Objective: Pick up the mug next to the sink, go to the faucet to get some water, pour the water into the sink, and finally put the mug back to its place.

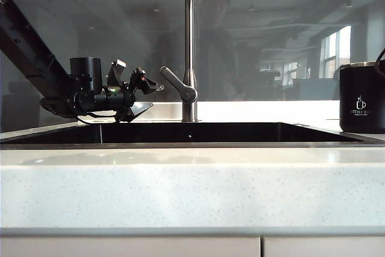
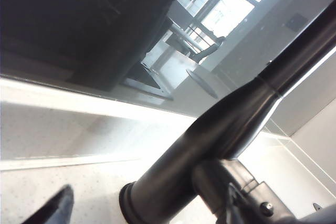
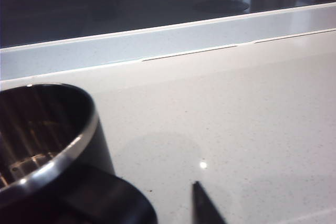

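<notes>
Pale speckled stone bench (image 1: 192, 191) across the foreground, with a glass panel (image 1: 283, 4) behind it carrying dim reflections of an office ceiling and windows. Recessed in the bench, the sink (image 1: 192, 145): dark, wide, thin metal rim along the near edge. Behind its far edge, about mid-frame, the faucet (image 1: 189, 40), upright and thin, with the lever (image 1: 179, 85) angled up and to the left from low on the base.

Left gripper (image 1: 147, 91) above the back left part of the sink, roughly level, pointing toward the lever, tips just beside the lever's free end; whether touching, cannot tell. Jaws spread wide, nothing between them. Seen from the left wrist: the faucet's base and pipe very close and slanting across the frame, one dark fingertip (image 2: 55, 211) over the bench.

Mug (image 1: 362, 97) upright on the bench to the right of the sink, well apart from the faucet, cut by the exterior view's right edge, white cup logo facing forward, silver rim on top.

Right gripper (image 3: 178, 213) low over the bench by the mug, out of sight from the exterior camera. From the right wrist, only one dark fingertip (image 3: 202, 203) clear, near the mug but apart from it, with the mug's open mouth and shiny rim beside it. Spread of these jaws: open at least partly; how far, cannot tell.
</notes>
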